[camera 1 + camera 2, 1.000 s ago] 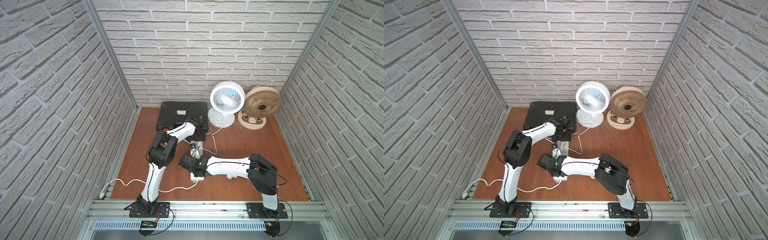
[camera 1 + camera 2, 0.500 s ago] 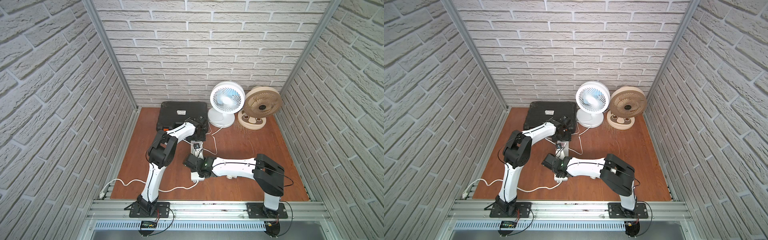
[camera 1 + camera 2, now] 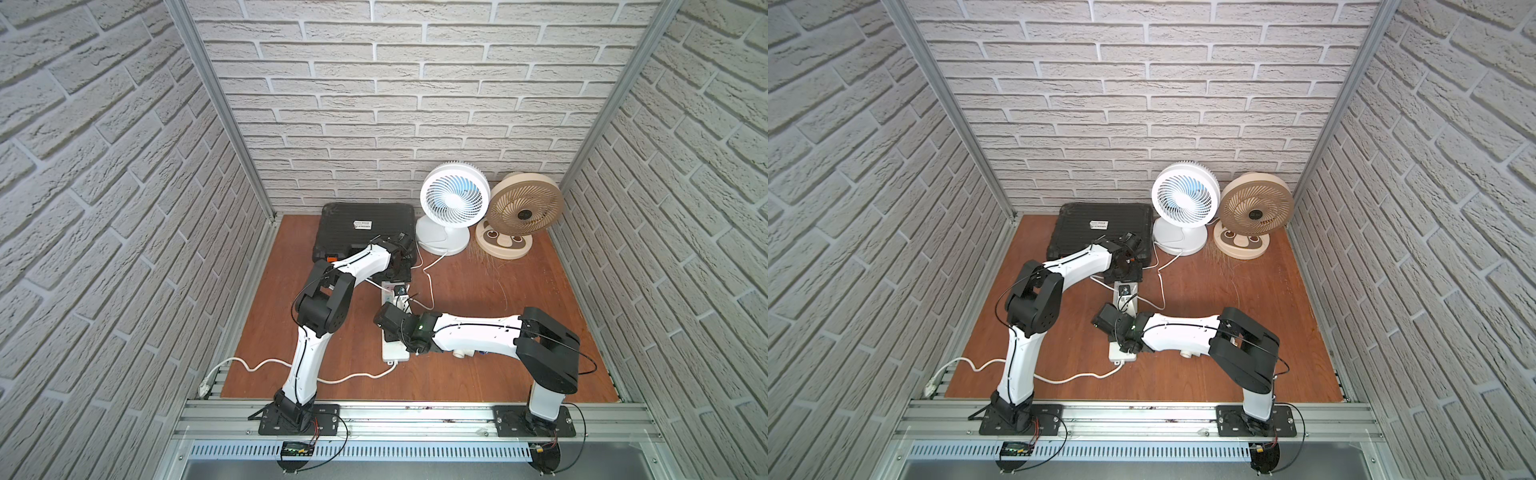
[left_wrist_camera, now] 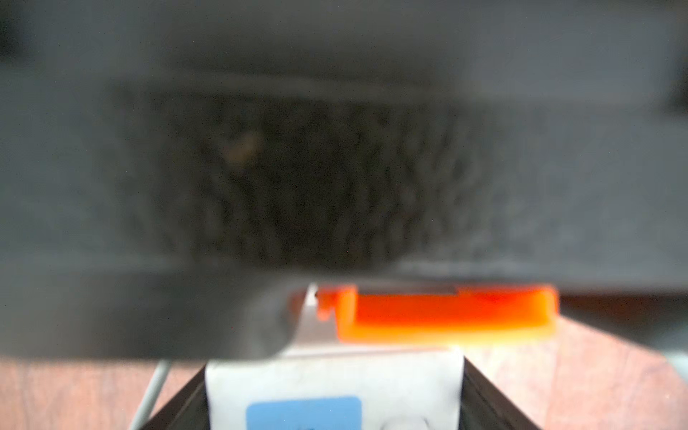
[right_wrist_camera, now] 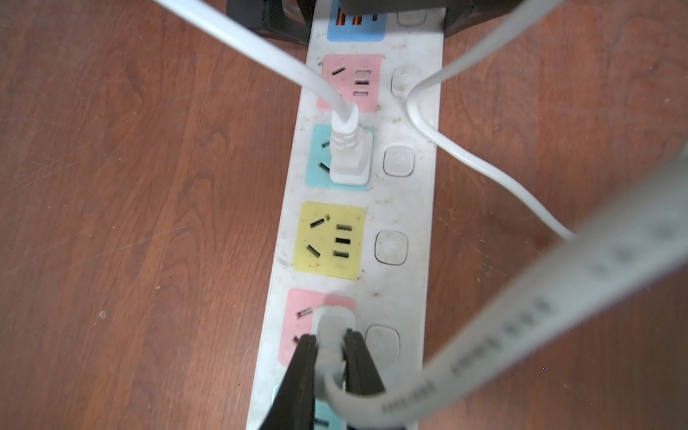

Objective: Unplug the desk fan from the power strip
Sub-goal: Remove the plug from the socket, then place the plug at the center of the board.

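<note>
Clamping a white plug [image 5: 333, 324] in a pink socket [image 5: 298, 327] of the strip [image 5: 409, 208]: right gripper [image 5: 330, 342], jaws nearly together. Left gripper [image 4: 335, 372]: fingers [image 4: 182, 409] pressed on both sides of strip's far end. Fan [image 3: 453, 199]: upright at back wall, well apart from the strip.

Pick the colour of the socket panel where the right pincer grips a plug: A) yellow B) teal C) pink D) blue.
C: in the right wrist view the right pincer is shut on a white plug at a pink panel of the power strip, beside the empty yellow panel.
</note>
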